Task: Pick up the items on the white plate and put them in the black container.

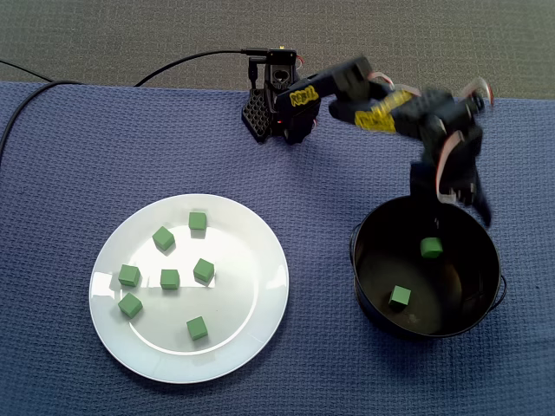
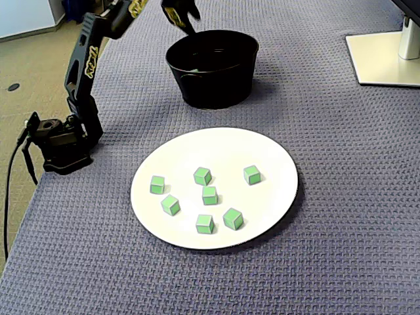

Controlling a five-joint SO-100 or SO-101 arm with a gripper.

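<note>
jaws spread, empty, above black container [image 1: 366, 299]; two green cubes [image 1: 400, 297] inside, seven on white plate [image 1: 247, 290].

Black arm [image 1: 340, 84] with yellow lettering [image 1: 381, 114] on its links, pale looped wires [image 1: 475, 87] at the wrist, dark fingers [image 1: 480, 206], honeycomb-patterned base [image 1: 258, 113] trailing a black cable [image 1: 191, 59]

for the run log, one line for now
black two-finger gripper: open over round black container | green cubes: two inside, seven on white plate
</note>
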